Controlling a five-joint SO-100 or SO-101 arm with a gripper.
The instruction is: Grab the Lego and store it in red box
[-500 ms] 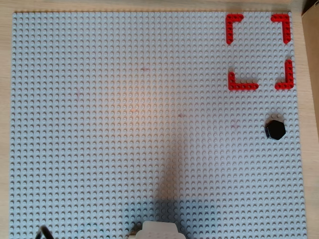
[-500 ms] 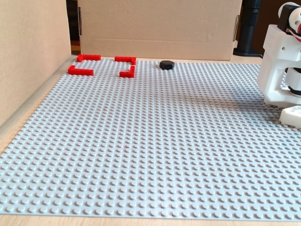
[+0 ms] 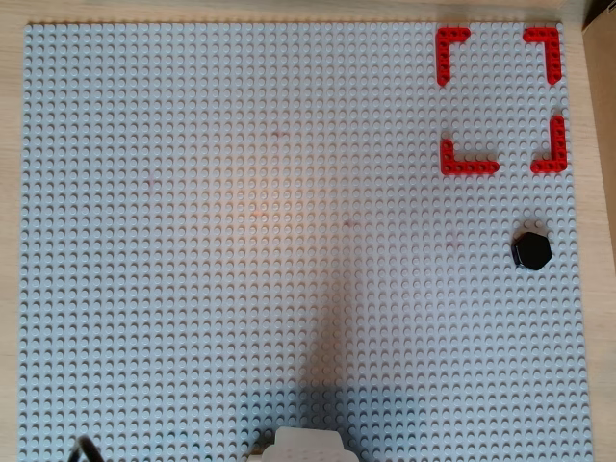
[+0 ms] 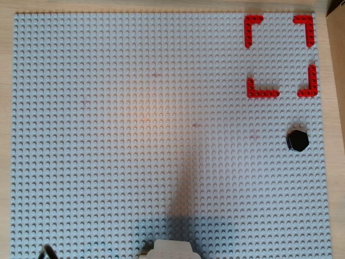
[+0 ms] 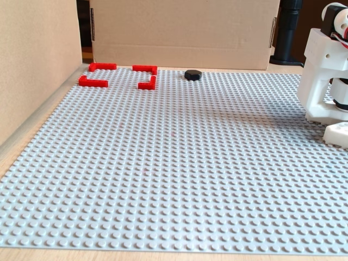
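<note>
The Lego [image 3: 530, 250] is a small glossy black hexagonal piece lying on the grey studded baseplate [image 3: 241, 241], outside the red box and just below it in both overhead views [image 4: 297, 140]. The red box [image 3: 469, 166] is a square outline of four red L-shaped corner brackets at the plate's top right corner, with nothing inside it [image 4: 262, 93]. In the fixed view the Lego [image 5: 192, 74] lies at the far edge, right of the red box [image 5: 93, 82]. Part of the white arm [image 5: 326, 70] shows at the right of the fixed view; its end is at the bottom edge of the overhead views [image 3: 308, 448]. The gripper is partly in view.
Cardboard walls stand along the left side [image 5: 32, 65] and the far side [image 5: 185, 27] of the plate, close to the red box. A black post [image 5: 288, 32] stands at the back right. A dark cable end [image 3: 85, 449] shows at the bottom left.
</note>
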